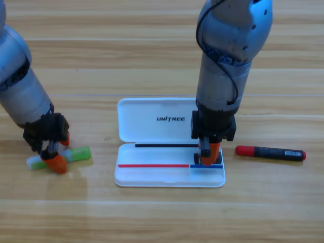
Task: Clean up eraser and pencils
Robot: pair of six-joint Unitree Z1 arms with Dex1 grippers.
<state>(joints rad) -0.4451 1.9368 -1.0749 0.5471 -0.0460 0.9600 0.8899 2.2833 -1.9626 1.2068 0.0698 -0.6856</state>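
Now partway done: right claw (209, 152) down in the white case (152, 132), jaw gap hidden, eraser partly seen; left claw (54, 154) around the green pencil (76, 154) on the surface (152, 217); black pencil (271, 152) beside the case, untouched

Two arms over an open white case on a wooden desk.

The left gripper (54, 152) is down on the lime-green pencil (76, 154) at the desk's (162, 212) left, its orange jaws either side of the stick. The right gripper (210, 152) points down into the right end of the open white case (152, 121). The black pencil with the red cap (271, 152) lies on the desk just right of the case.
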